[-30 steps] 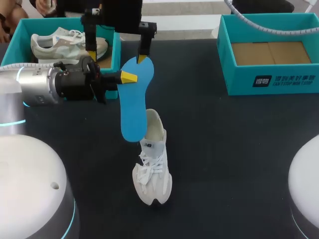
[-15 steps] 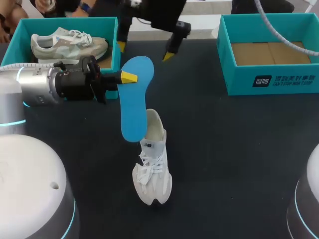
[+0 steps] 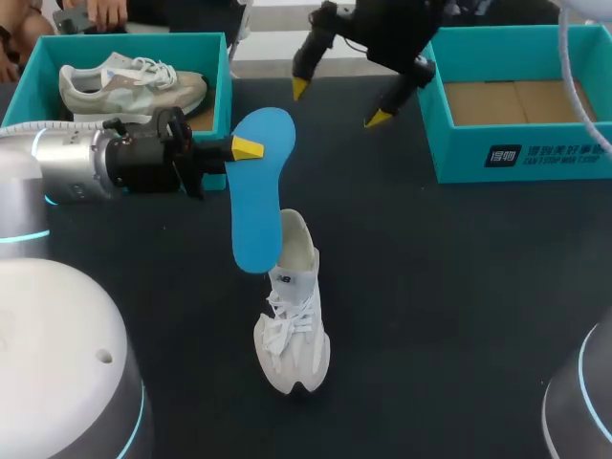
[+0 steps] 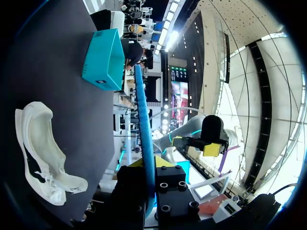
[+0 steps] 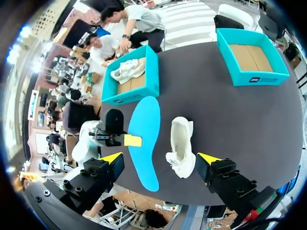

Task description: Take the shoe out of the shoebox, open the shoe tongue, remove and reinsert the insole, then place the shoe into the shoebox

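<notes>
The left gripper (image 3: 249, 149) is clamped on the edge of the blue insole (image 3: 256, 206), near its top end. The insole hangs in the air. Its low end is high up and to the left of the back opening of the white shoe (image 3: 295, 325). The shoe stands on the table (image 3: 459, 287), between the two boxes. The right gripper (image 3: 338, 103) is up high near the empty box (image 3: 459, 158). Its fingers are wide apart and hold nothing. The other box (image 3: 222, 86) has a second shoe (image 3: 129, 84) in it.

The insole looks thin, light and bendy. It will likely flop or fold if it is pushed from one end only. A second hold lower down on its edge could help steer it in. The shoe looks soft and light, so it may tip or slide. Its firm heel rim seems the best place to hold it.
</notes>
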Action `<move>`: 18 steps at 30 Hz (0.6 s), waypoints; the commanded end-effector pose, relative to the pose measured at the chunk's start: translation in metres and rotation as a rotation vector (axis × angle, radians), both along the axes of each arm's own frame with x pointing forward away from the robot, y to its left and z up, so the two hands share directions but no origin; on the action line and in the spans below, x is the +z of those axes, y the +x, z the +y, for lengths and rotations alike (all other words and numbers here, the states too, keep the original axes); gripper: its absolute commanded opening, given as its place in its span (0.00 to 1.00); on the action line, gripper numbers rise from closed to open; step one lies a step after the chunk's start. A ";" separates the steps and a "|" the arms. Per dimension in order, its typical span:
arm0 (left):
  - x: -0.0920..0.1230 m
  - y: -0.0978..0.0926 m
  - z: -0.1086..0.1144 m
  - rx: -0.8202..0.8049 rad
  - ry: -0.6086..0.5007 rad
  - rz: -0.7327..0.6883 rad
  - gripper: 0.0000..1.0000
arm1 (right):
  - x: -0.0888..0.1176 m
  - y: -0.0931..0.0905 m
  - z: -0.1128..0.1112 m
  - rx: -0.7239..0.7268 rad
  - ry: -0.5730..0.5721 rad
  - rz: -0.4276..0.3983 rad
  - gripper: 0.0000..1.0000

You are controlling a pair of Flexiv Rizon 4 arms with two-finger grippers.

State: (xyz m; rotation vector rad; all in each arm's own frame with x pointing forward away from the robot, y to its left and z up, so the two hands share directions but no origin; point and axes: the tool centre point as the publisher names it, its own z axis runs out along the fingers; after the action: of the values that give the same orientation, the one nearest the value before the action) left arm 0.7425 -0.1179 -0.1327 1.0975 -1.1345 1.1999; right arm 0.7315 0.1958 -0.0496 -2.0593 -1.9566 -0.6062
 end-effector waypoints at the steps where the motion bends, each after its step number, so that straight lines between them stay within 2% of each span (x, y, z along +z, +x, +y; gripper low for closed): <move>1: 0.001 -0.001 0.000 0.000 0.005 0.000 0.00 | -0.016 0.003 -0.012 0.096 0.660 -0.042 1.00; 6: 0.001 -0.001 0.000 0.000 0.005 0.000 0.00 | -0.023 0.006 -0.017 0.069 0.772 -0.084 1.00; 8: 0.001 -0.001 0.000 0.000 0.005 0.000 0.00 | -0.025 0.010 -0.023 -0.007 0.815 -0.143 1.00; 9: 0.001 -0.001 0.000 0.000 0.005 0.000 0.00 | -0.025 0.010 -0.024 0.005 0.832 -0.146 1.00; 18: 0.001 -0.001 0.000 0.000 0.005 0.000 0.00 | -0.025 0.010 -0.024 0.005 0.832 -0.146 1.00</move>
State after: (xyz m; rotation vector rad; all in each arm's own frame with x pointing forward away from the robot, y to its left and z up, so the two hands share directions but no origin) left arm 0.7424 -0.1178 -0.1326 1.0976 -1.1347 1.1998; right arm 0.7435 0.1747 -0.0693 -1.9150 -1.6932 -0.9699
